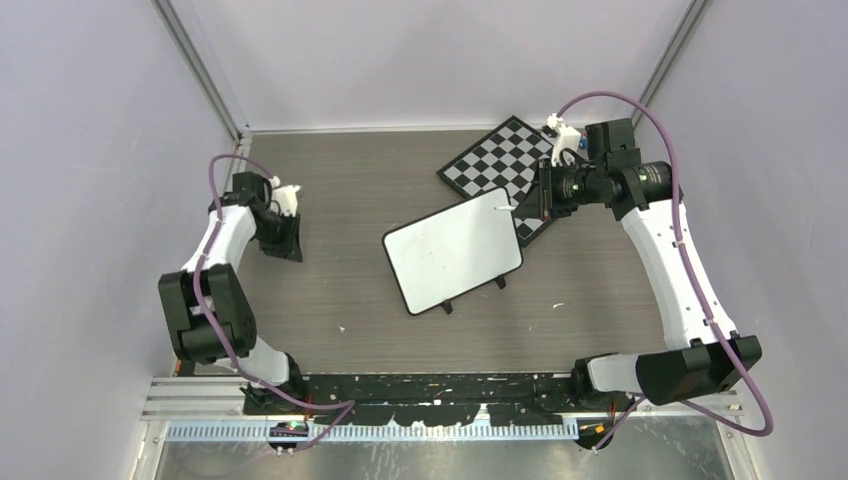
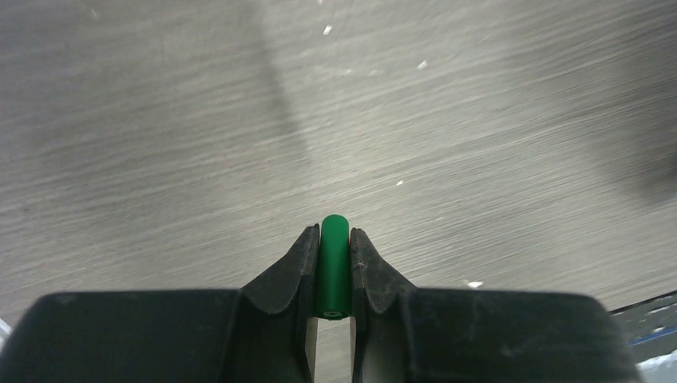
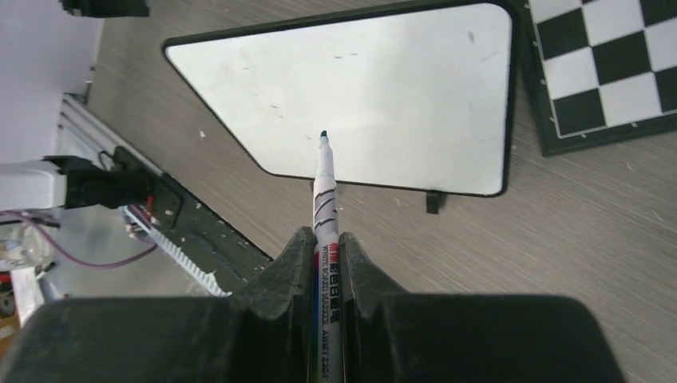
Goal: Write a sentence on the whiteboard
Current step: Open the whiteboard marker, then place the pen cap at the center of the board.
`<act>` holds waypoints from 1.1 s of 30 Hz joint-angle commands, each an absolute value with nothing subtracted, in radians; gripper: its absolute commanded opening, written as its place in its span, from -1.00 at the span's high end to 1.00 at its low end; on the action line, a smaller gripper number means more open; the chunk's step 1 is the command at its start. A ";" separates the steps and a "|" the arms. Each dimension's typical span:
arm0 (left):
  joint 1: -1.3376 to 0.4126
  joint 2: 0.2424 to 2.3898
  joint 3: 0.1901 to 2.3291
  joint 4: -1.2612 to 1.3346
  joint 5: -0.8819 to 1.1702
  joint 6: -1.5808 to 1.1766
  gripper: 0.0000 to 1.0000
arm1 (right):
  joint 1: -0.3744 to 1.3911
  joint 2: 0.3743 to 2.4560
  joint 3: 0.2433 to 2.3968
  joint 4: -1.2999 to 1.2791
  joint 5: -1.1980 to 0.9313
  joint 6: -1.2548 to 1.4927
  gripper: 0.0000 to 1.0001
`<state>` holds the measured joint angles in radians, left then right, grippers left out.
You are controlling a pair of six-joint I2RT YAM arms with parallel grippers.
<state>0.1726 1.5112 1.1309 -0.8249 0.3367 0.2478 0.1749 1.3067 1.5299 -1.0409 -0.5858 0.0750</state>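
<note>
The whiteboard [image 1: 455, 255] lies tilted at mid-table on small black feet. Its face [image 3: 359, 80] is blank apart from faint specks, and no sentence shows on it. My right gripper [image 3: 326, 239] is shut on a white marker [image 3: 325, 199] with its cap off. The dark tip points at the board's edge nearest that gripper, and I cannot tell whether it touches. From above, this gripper [image 1: 520, 207] sits at the board's far right corner. My left gripper [image 2: 334, 239] is shut on a green marker cap [image 2: 334, 267] over bare table, far to the left [image 1: 288, 243] of the board.
A black-and-white chessboard [image 1: 497, 165] lies behind the whiteboard, partly under the right arm, and shows again in the right wrist view [image 3: 607, 64]. Grey walls close in the table on both sides. A black rail [image 1: 430, 385] runs along the near edge.
</note>
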 commanded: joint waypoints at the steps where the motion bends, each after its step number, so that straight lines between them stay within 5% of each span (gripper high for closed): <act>1: 0.155 1.582 1.108 -0.841 0.184 0.357 1.00 | 0.177 1.328 1.575 -1.083 -0.437 0.028 0.99; 8: 0.107 1.685 1.066 -0.767 0.079 0.384 1.00 | 0.177 1.261 1.497 -0.944 -0.236 0.131 0.99; 23: -0.020 1.761 1.015 -0.753 0.008 0.401 0.75 | 0.192 1.325 1.517 -0.894 -0.233 -0.047 0.99; 33: -0.061 1.719 1.039 -0.824 0.046 0.371 0.12 | 0.191 1.406 1.583 -0.955 -0.257 -0.085 1.00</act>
<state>-0.0414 1.7325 1.0504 -0.7853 -0.0525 0.3962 0.1844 1.4010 1.5349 -0.9527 -0.2386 -0.0483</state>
